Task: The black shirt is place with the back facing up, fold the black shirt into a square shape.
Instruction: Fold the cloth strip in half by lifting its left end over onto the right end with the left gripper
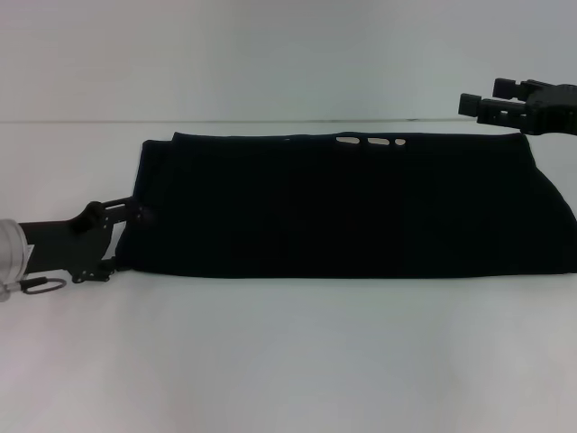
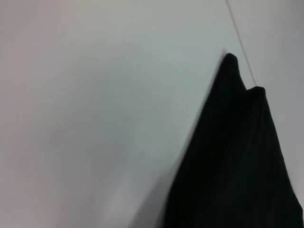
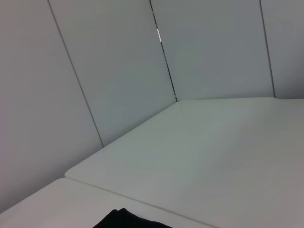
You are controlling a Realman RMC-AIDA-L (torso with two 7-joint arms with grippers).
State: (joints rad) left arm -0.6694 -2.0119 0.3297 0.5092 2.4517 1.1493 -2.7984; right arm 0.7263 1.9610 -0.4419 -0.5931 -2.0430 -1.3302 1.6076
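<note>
The black shirt [image 1: 352, 207] lies folded into a long flat band across the white table [image 1: 288, 361]. Small white marks [image 1: 371, 142] show at its far edge. My left gripper [image 1: 135, 216] is low at the band's left end, against the near-left corner of the shirt. The left wrist view shows the shirt [image 2: 237, 166] with two layered corners on the table. My right gripper [image 1: 491, 97] hangs open and empty above the band's far right corner. Only a tip of the shirt [image 3: 124, 219] shows in the right wrist view.
The white table reaches a pale wall [image 1: 270, 54] behind the shirt. Bare table surface lies in front of the shirt and to its left. The right wrist view shows the table's far surface [image 3: 213, 152] and wall panels [image 3: 109, 71].
</note>
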